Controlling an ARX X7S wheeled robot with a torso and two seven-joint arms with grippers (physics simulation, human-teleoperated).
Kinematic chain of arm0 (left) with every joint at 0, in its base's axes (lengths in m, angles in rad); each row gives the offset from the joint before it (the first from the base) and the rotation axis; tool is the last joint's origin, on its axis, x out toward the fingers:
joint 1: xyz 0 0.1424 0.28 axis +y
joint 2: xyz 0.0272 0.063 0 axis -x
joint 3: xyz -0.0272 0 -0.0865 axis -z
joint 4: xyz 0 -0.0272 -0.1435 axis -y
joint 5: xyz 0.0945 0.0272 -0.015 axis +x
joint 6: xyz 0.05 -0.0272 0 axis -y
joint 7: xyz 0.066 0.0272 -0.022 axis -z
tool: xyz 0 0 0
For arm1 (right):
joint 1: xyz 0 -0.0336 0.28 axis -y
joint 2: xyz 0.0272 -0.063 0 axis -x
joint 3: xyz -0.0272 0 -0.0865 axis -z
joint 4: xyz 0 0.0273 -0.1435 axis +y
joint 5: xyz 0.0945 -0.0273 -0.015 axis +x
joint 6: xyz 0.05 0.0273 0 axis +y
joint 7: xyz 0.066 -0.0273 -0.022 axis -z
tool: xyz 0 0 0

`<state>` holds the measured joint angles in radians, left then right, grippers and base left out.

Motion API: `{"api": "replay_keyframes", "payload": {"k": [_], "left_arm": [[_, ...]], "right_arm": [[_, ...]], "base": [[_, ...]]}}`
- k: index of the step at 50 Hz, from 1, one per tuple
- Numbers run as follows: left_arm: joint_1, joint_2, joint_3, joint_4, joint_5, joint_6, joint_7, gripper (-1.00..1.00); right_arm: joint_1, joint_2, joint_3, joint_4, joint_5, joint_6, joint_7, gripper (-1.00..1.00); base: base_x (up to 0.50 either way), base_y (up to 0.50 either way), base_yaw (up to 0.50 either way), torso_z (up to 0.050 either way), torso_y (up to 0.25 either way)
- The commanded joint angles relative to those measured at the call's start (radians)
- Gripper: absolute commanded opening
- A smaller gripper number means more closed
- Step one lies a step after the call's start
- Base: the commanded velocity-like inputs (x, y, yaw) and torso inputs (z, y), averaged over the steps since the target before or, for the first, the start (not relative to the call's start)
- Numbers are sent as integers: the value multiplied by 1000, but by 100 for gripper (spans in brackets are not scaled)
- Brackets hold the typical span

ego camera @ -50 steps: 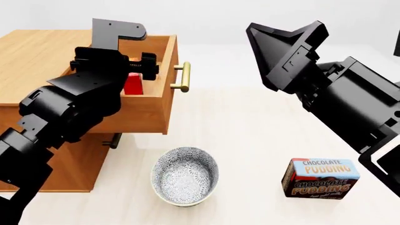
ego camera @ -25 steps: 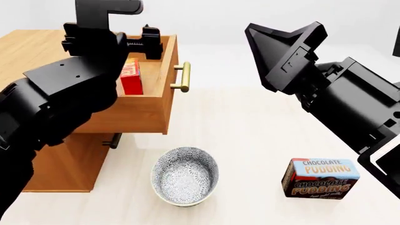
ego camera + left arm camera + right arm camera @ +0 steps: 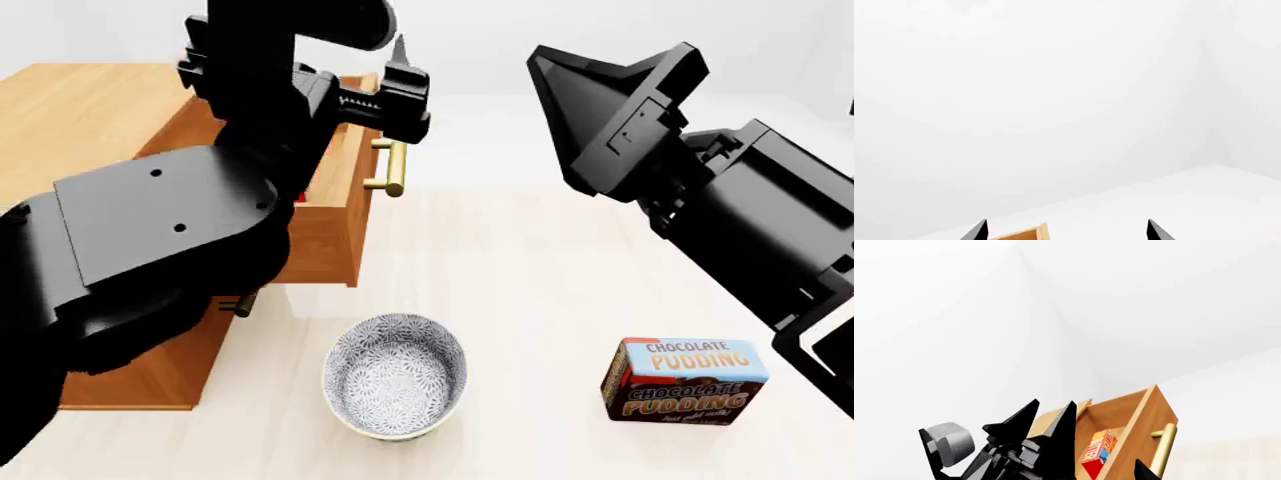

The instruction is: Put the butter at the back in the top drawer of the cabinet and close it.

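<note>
The cabinet (image 3: 80,130) stands at the far left of the counter (image 3: 534,300), its top drawer (image 3: 340,215) pulled out toward the right so the inside is reachable from above. The brass handle (image 3: 392,168) on the drawer front faces right, free of any contact, which suits a push to shut it.

The left arm's bulk covers most of the drawer in the head view, so its contents are best read from the right wrist view: the butter (image 3: 1099,453) stands on edge inside the open drawer, apart from either gripper. Judging by this, the placing looks done and the closing is what is left.

The left gripper (image 3: 300,70) is raised above the drawer; its fingers (image 3: 977,232) show as 2 dark tips spread wide with nothing between them. The right gripper (image 3: 607,110) hangs well right of the cabinet over bare counter; I cannot tell how far its fingers are parted.

Nearer, the patterned bowl (image 3: 395,375) and the chocolate pudding box (image 3: 685,380) sit clear of the drawer's path.
</note>
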<state>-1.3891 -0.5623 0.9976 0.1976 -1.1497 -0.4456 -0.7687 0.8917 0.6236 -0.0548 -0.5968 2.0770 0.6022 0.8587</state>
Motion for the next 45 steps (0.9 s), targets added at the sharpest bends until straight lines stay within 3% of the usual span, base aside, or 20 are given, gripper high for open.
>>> {"api": "replay_keyframes", "payload": {"k": [1, 12, 28, 45], "left_arm": [[34, 53, 15, 116, -39, 19, 9, 100], [99, 126, 19, 91, -60, 77, 49, 100], [106, 145, 14, 63, -69, 90, 69, 100], [185, 191, 18, -4, -88, 162, 202, 100]], "right_arm": [[6, 29, 15, -19, -17, 3, 9, 100], [-25, 81, 69, -50, -42, 1, 14, 100], [-118, 206, 157, -182, -529, 80, 37, 100], [-128, 213, 161, -192, -559, 80, 31, 100]], "base": [[0, 0, 0, 0, 0], [0, 0, 0, 0, 0], [0, 0, 0, 0, 0], [0, 0, 0, 0, 0]]}}
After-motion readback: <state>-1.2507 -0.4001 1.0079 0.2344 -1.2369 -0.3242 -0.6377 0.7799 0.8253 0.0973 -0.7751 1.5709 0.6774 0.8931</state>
